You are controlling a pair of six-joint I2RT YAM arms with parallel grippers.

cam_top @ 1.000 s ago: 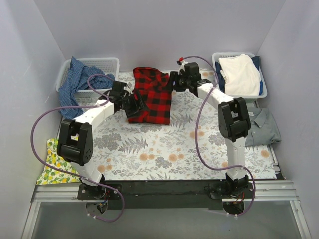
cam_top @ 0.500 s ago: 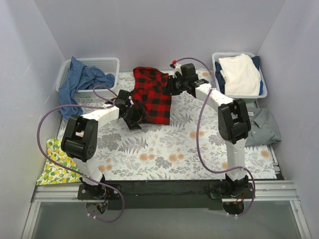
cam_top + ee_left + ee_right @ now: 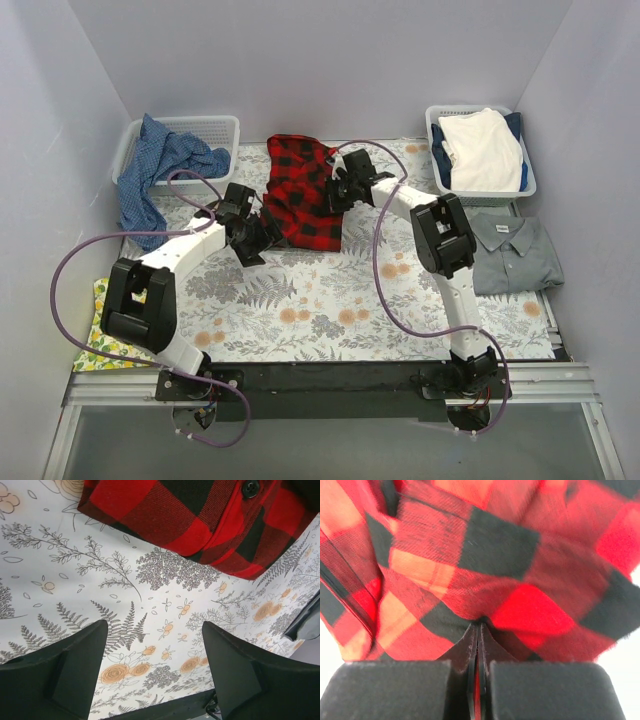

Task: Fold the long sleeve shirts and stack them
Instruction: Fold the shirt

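Observation:
The red-and-black plaid shirt point(image 3: 298, 190) lies bunched at the back middle of the flower-print table point(image 3: 330, 300). My right gripper point(image 3: 334, 194) sits at the shirt's right edge, shut on a fold of plaid cloth point(image 3: 495, 545), which is pinched at the tips of my right gripper point(image 3: 478, 627). My left gripper point(image 3: 258, 238) hovers open just off the shirt's near-left corner. In the left wrist view only printed table shows between the fingers of my left gripper point(image 3: 154, 630), with the plaid hem point(image 3: 200, 525) beyond them. A grey collared shirt point(image 3: 515, 255) lies flat at the right edge.
A white basket point(image 3: 218, 124) at the back left holds a blue cloth point(image 3: 155, 170) that spills over its side. Another basket point(image 3: 530, 186) at the back right holds cream-white and navy cloth point(image 3: 482, 148). A lemon-print cloth point(image 3: 100, 335) hangs off the left edge. Purple cables loop from both arms.
My right gripper came down and closed on the plaid shirt's right edge. My left gripper drew back off the shirt's left side and opened wider.

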